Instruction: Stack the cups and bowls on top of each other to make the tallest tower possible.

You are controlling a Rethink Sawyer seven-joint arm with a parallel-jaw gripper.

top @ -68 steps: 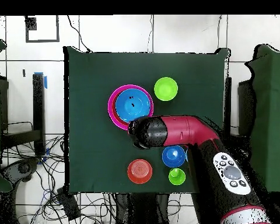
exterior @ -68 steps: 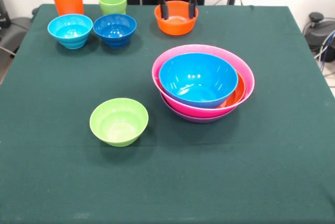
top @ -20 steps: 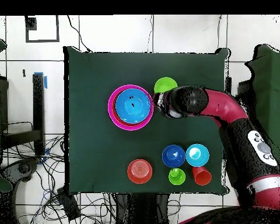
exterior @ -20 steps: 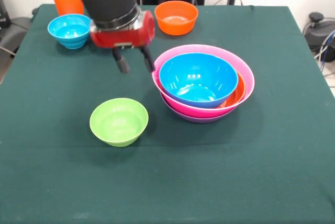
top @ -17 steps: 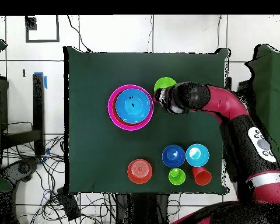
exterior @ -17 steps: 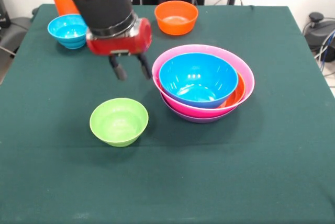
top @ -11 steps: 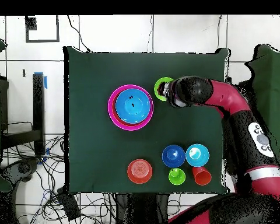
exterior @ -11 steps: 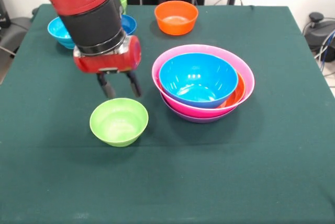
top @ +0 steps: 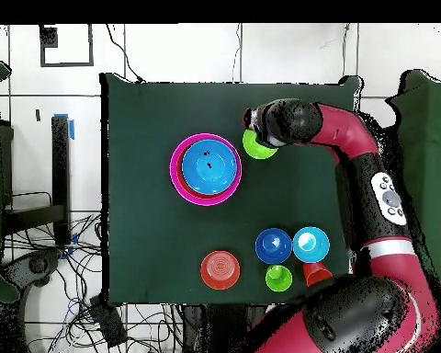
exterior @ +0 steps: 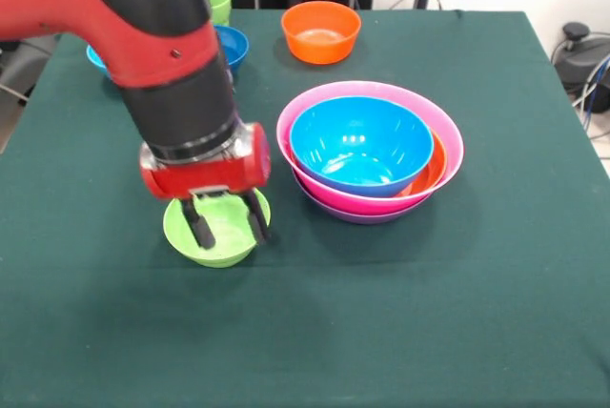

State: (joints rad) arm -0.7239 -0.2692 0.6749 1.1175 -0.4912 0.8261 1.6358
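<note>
My gripper (exterior: pixel 227 223) is open and low over the small lime green bowl (exterior: pixel 217 241), with both fingers down at the bowl, the right one near its right rim. The tower (exterior: pixel 448 155) stands to the right: a large blue bowl (exterior: pixel 360 141) in an orange one, inside a pink one, on a purple one (exterior: pixel 362 218). At the far edge are the small orange bowl (exterior: pixel 321 31), the dark blue bowl (exterior: pixel 234 46) and the lime green cup (exterior: pixel 219 0). My arm hides the light blue bowl (top: pixel 310 244) and the orange cup (top: pixel 316 273) in the front view.
In the overhead view my arm (top: pixel 353 161) reaches across the right side of the green table (top: pixel 141 230) to the lime green bowl (top: pixel 258 148), next to the tower (top: pixel 206 169). Cables and table legs lie past the table edges.
My gripper has moved from beside the pink bowl toward the table's front and come down onto the small lime green bowl. The bowls and cups have not moved.
</note>
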